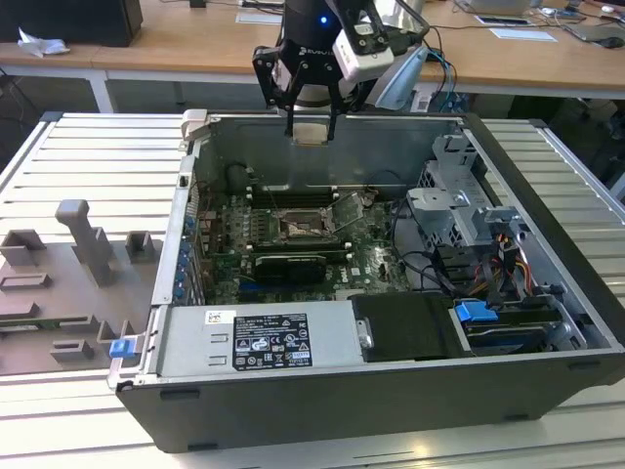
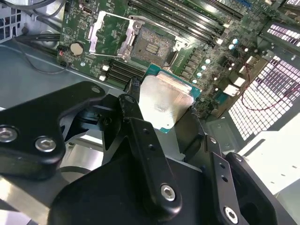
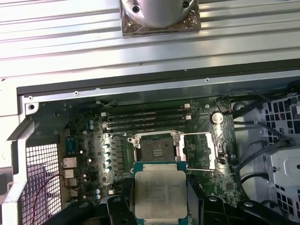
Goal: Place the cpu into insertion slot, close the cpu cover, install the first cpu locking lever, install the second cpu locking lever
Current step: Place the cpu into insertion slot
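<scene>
The chip sits flat between the jaws, pinched by its edges, silvery top up, high over the open case. The gripper is clamped on it, and the hold looks firm. Well below the jaws and a little ahead of them lies the socket, bare and dark. Its cover is flipped open just beside it, out of the way. Doing this step well means keeping the chip level and square to the socket, with no sliding and no pressing.

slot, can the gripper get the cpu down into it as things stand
Probably yes. The cover is swung open beside the slot, whose dark centre lies bare, and the gripper holds the cpu above the board with nothing between.
</scene>
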Robot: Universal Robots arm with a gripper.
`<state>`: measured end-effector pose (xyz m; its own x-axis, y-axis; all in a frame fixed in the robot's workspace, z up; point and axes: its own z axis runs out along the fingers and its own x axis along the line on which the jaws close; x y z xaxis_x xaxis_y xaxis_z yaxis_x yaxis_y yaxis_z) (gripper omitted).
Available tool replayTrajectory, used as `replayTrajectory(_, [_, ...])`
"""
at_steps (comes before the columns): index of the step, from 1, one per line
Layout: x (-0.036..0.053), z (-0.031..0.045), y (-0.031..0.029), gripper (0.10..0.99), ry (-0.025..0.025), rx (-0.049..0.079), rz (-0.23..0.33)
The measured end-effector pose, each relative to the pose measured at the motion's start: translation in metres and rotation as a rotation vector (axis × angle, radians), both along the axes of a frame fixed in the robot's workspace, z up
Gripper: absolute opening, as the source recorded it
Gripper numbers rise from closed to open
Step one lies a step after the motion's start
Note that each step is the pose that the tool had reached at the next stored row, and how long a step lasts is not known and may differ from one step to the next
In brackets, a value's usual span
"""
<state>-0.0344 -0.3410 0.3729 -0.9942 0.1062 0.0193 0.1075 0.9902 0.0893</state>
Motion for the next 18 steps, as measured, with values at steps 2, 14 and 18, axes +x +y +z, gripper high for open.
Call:
replayTrajectory(2, [0.0, 0.0, 0.0, 0.541, 0.0, 0.0, -0.008])
replayTrajectory(14, [0.0, 0.0, 0.0, 0.541, 0.0, 0.0, -0.035])
replayTrajectory(18, [0.0, 0.0, 0.0, 0.541, 0.0001, 0.0, -0.045])
